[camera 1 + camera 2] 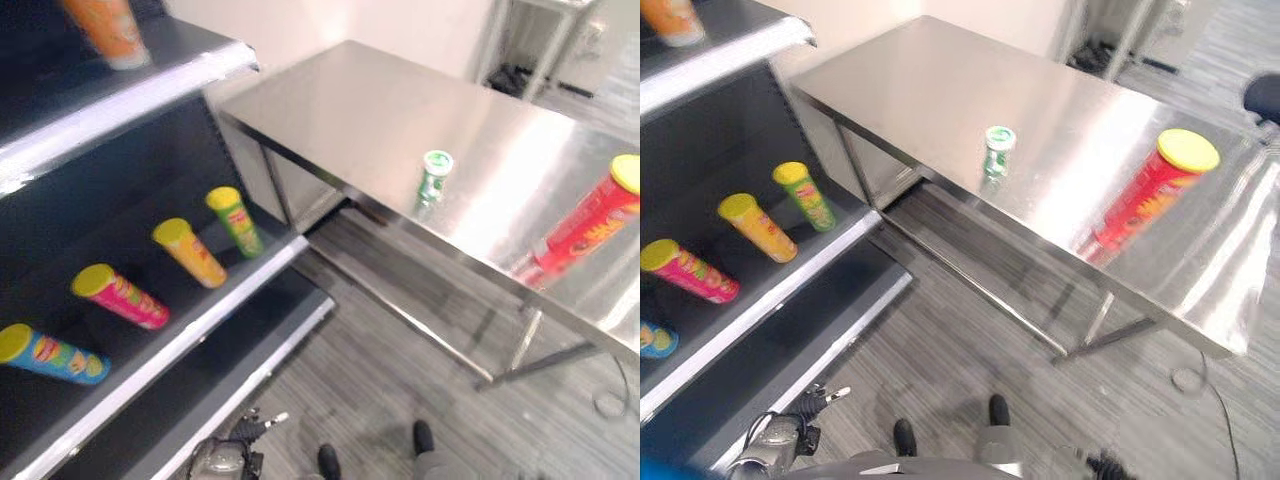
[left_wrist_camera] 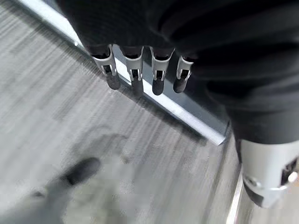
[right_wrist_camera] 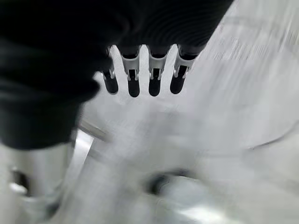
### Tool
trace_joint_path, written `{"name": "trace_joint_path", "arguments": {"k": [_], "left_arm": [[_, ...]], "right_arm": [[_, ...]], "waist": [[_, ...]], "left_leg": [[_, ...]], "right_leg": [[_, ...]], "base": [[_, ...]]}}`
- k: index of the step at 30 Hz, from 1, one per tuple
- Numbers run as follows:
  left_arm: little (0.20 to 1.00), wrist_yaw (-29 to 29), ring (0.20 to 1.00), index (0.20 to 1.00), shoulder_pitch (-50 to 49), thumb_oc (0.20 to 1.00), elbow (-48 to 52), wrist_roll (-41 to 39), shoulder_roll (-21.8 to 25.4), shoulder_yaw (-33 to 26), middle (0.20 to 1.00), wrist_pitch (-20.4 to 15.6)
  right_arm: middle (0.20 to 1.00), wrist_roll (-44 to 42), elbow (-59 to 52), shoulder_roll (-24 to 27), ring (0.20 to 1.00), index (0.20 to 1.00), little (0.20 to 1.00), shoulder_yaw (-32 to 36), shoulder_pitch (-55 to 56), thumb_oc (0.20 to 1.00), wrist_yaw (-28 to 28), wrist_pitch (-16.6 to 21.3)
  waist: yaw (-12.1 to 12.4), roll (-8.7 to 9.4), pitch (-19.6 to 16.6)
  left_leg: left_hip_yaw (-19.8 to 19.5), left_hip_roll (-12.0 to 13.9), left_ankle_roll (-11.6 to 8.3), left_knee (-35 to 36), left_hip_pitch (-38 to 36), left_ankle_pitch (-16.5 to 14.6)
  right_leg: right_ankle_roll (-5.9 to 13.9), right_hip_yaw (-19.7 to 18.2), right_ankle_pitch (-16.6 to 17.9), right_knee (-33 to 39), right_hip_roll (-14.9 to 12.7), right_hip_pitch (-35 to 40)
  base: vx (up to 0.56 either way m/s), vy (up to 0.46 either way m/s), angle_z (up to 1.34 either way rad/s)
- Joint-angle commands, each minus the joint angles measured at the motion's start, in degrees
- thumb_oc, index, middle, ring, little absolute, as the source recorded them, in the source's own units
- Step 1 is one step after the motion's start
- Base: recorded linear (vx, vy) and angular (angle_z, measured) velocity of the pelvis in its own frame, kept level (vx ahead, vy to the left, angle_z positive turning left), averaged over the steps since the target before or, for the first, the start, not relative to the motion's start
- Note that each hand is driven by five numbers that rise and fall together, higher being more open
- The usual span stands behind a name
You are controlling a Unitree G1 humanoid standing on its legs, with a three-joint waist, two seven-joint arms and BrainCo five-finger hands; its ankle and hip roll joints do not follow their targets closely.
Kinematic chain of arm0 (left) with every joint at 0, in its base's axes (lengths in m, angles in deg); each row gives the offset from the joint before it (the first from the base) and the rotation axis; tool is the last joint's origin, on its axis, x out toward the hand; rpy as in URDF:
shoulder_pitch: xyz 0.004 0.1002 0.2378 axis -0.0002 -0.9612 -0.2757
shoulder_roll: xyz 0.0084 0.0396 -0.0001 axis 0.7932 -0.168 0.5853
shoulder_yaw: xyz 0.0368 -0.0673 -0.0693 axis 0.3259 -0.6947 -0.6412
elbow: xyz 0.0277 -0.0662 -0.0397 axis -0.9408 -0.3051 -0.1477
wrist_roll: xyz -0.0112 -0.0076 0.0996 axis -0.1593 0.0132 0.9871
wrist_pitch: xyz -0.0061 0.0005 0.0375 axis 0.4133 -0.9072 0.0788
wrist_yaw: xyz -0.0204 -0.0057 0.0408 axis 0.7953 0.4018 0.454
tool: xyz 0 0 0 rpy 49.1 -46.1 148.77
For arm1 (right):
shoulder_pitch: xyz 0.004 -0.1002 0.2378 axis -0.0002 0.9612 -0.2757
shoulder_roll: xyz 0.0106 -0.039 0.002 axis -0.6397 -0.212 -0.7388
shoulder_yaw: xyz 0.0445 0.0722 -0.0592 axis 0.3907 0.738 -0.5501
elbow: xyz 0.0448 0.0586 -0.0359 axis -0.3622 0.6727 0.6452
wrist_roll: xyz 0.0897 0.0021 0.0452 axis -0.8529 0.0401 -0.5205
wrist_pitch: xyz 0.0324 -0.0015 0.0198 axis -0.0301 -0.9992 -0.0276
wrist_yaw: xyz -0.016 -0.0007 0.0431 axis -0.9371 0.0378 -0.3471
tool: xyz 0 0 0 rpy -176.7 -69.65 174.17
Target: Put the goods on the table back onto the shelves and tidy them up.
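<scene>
- Left hand hangs over the floor by a shelf edge in its wrist view, fingers relaxed and loosely straight, holding nothing.
- Right hand reads the same to us: fingers loosely extended, nothing between them, blurred floor beyond.
- On the steel table we see two goods left: a small green can upright near the front edge, and a red tube with yellow lid standing further along the same edge, toward the right corner.
- Shelves: on the middle board stand a green tube, a yellow tube, a pink tube and a blue tube, roughly in a row, each apart from the next. An orange tube sits on the top board.
- We judge the task partly done: five shelved, two still to carry, neither picked yet.
- Room: both table goods sit close to the near edge, easy to knock off. Open floor lies between table and shelves. The middle board has gaps between tubes and free space toward its front lip.
</scene>
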State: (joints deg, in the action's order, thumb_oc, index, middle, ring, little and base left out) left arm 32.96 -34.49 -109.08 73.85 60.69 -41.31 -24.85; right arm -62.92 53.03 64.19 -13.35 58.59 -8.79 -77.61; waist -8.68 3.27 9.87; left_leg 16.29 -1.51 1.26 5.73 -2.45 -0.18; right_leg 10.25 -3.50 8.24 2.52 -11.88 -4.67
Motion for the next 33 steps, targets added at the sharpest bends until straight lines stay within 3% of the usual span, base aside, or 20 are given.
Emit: {"name": "trace_joint_path", "arguments": {"k": [1,2,6,8,12,17,21,33], "left_arm": [[1.000,-0.3,1.000,1.000,0.9,1.000,-0.5,3.3,1.1,-2.9,1.000,-1.0],[1.000,-0.3,1.000,1.000,0.9,1.000,-0.5,3.3,1.1,-2.9,1.000,-1.0],[1.000,-0.6,1.000,1.000,-0.1,1.000,-1.3,4.2,0.3,-4.6,1.000,-1.1],[1.000,-0.8,1.000,1.000,-0.7,1.000,-0.8,4.5,-0.3,-5.0,1.000,-1.4],[1.000,-0.7,1.000,1.000,-1.1,1.000,1.4,4.7,-1.1,-4.2,1.000,-2.1],[1.000,-0.3,1.000,1.000,-1.6,1.000,1.4,4.7,-1.4,-3.5,1.000,-2.1],[1.000,-0.3,1.000,1.000,-2.6,1.000,2.1,3.7,-1.3,-3.4,1.000,-2.0],[1.000,-0.3,1.000,1.000,-4.9,1.000,1.9,2.5,-2.3,-5.1,1.000,-2.1]], "right_arm": [[1.000,-1.3,-3.6,8.6,1.000,1.000,1.000,4.0,0.4,1.000,-2.3,2.7],[1.000,-1.3,-3.6,8.6,1.000,1.000,1.000,4.0,0.5,1.000,-2.3,2.7],[1.000,-0.3,-17.8,16.5,1.000,1.000,1.000,14.2,4.3,1.000,-2.5,4.5],[1.000,-0.3,-30.7,21.2,1.000,1.000,1.000,18.4,4.3,1.000,-1.2,6.8],[1.000,2.8,-43.2,26.4,1.000,1.000,1.000,20.9,2.0,1.000,-2.1,9.9],[1.000,8.5,-45.4,32.6,1.000,1.000,1.000,17.6,-4.1,1.000,-4.7,10.3],[1.000,10.7,-45.8,36.9,1.000,1.000,1.000,12.3,-7.8,1.000,-2.6,9.7],[1.000,12.3,-46.9,35.8,1.000,1.000,1.000,17.5,-3.9,1.000,-2.9,8.9]], "waist": [[-0.2,-1.04,1.6],[-0.2,-1.04,1.6],[-1.3,-0.43,1.3],[-1.1,0.06,0.8],[0.6,0.77,-0.2],[2.6,1.50,-0.9],[4.5,2.09,-1.4],[5.1,1.43,-2.5]], "left_leg": [[-4.1,1.9,-1.51,-4.2,0.5,-4.9],[-4.1,1.9,-1.51,-4.2,0.5,-4.9],[-3.6,1.7,-1.32,-3.7,-0.2,-5.3],[-3.8,1.9,-1.61,-3.3,-0.6,-5.5],[-4.4,2.6,-2.26,-3.5,0.1,-5.1],[-5.5,3.5,-3.01,-3.5,0.1,-4.8],[-6.7,4.6,-4.08,-3.3,-0.2,-4.1],[-9.0,6.0,-5.74,-2.2,-1.0,-3.1]], "right_leg": [[3.64,-1.1,-7.0,-5.2,-0.3,-0.1],[3.64,-1.1,-7.0,-5.2,-0.3,-0.1],[4.06,0.1,-5.5,-4.8,-1.2,0.1],[4.16,1.1,-5.6,-3.6,-1.4,0.9],[4.01,3.4,-5.9,-1.5,-1.6,1.6],[3.59,5.3,-6.5,-0.6,-1.2,3.2],[2.80,7.3,-7.8,-0.3,-0.6,5.0],[1.45,10.5,-10.0,-0.2,0.7,8.3]], "base": [[0.01,0.068,-0.27],[0.02,0.060,-0.19],[0.01,0.026,-0.02],[0.04,-0.033,-0.06],[0.01,-0.077,0.07],[0.01,-0.097,0.20],[0.02,-0.134,0.27],[0.03,-0.065,0.22]]}}
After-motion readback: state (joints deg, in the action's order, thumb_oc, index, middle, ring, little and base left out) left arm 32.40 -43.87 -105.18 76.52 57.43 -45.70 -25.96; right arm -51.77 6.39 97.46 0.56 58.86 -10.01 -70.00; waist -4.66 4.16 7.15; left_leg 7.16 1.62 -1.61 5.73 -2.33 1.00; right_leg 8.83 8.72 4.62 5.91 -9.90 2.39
